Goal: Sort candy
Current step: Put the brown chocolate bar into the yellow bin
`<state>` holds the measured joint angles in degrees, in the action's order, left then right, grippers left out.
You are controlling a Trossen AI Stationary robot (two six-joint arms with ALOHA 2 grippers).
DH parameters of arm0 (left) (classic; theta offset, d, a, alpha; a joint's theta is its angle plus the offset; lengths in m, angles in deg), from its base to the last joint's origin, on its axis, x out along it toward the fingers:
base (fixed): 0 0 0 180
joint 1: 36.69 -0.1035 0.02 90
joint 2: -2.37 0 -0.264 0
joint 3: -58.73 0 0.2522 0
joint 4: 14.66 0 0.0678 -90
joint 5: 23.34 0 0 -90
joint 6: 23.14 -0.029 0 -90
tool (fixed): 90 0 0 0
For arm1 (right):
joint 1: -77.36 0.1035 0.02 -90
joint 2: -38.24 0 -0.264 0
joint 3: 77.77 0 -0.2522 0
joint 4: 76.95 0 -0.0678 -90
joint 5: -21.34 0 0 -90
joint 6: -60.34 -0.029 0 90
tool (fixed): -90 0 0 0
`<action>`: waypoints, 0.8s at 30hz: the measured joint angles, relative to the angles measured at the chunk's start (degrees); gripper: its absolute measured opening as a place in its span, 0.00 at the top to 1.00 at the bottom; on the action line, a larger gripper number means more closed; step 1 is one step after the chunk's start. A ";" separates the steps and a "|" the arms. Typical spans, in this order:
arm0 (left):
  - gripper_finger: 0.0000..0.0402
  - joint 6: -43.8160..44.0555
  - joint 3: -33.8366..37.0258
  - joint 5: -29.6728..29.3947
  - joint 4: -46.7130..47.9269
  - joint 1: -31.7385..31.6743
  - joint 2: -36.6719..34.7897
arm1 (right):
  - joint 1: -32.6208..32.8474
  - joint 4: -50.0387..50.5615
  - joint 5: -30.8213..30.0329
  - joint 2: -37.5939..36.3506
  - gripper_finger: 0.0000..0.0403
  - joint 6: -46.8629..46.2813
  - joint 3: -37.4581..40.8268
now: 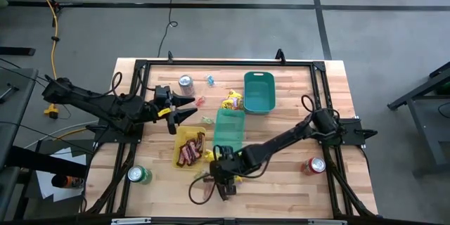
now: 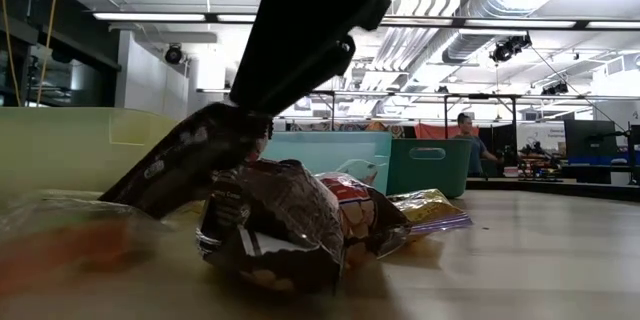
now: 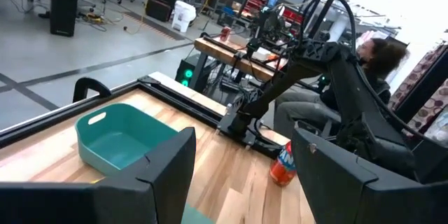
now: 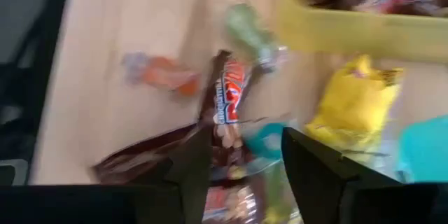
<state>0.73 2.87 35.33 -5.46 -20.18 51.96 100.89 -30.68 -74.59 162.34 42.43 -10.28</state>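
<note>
Partly sorted: brown bars [image 1: 191, 149] fill the yellow tray [image 1: 178, 156], loose candy [image 4: 227, 105] remains; right gripper [image 4: 241, 157] jaws open over it, left gripper [image 1: 184, 108] jaws wide, idle.

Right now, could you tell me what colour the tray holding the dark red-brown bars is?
Yellow. The tray shows best in the high view.

three drink cans [image 1: 185, 81] [image 1: 138, 176] [image 1: 314, 166], a yellow tray [image 1: 178, 156] and two teal trays [image 1: 259, 91] [image 1: 229, 128] sit on the table [image 1: 281, 190].

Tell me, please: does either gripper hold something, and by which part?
Neither clearly holds anything. The right gripper is open over a dark red-brown bar; the left gripper is open, empty.
</note>
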 joint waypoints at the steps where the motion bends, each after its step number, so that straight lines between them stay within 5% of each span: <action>1: 0.45 0.00 0.00 0.00 0.06 0.02 0.01 | -0.05 -0.31 -0.28 0.00 0.55 0.03 0.32; 19: 0.45 -0.09 0.02 -0.03 0.37 0.01 0.01 | 1.89 -6.29 3.51 2.39 0.51 3.22 0.40; 24: 0.45 -1.03 0.02 -0.98 0.28 0.00 -0.01 | 2.29 -6.07 -0.28 2.80 0.66 2.99 0.38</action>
<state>-0.30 2.89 34.35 -5.18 -20.18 51.95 103.18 -36.75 -74.87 165.13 45.42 -9.90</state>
